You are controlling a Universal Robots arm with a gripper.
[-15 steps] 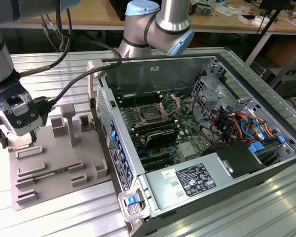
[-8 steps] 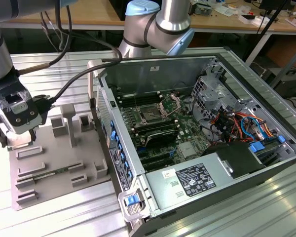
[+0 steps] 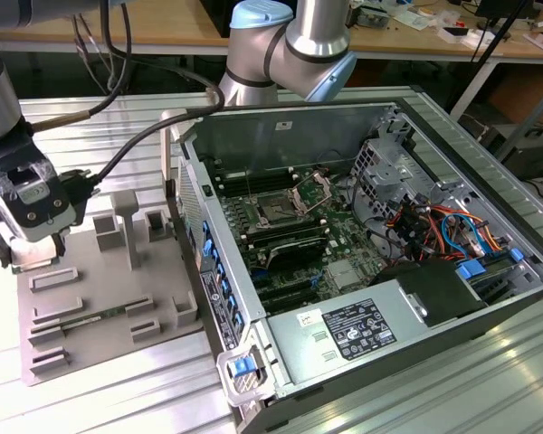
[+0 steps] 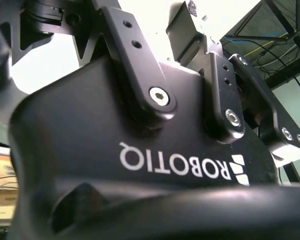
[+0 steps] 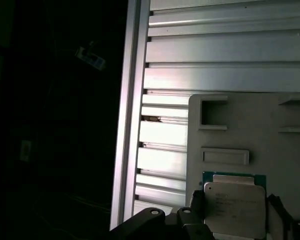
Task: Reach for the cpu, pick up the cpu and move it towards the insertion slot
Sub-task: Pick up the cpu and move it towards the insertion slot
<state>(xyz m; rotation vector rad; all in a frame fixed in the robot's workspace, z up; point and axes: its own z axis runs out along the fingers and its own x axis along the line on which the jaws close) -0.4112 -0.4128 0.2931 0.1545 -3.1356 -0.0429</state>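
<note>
At the exterior view's far left the gripper (image 3: 29, 237) hangs over the left corner of a grey fixture plate (image 3: 100, 298). The plate lies on the slatted aluminium table (image 3: 90, 398).

In the first wrist view the cpu (image 5: 235, 205) sits directly at the gripper. Its pale metal top faces the camera and a thin green edge shows along one side. The gripper's dark parts stand on two opposite sides of the chip. The gripper is clamped on the cpu, and the chip is held well above the plate. Close by on the plate are a shallow rectangular frame (image 5: 225, 156) and an open square bracket (image 5: 213, 114).

Moving right in the exterior view, the plate carries a few upright blocks (image 3: 122, 221). Beyond its edge lies the open computer case (image 3: 290, 136) with the motherboard (image 3: 344, 235) exposed. The insertion slot (image 3: 278, 211) is a dark square on that board, and its shiny retention frame (image 3: 312, 190) is tilted up beside it. It is well apart from the gripper and the cpu, with the case wall between them. Further right are the labelled power supply (image 3: 353, 330) and a bundle of coloured cables (image 3: 443, 226).
</note>
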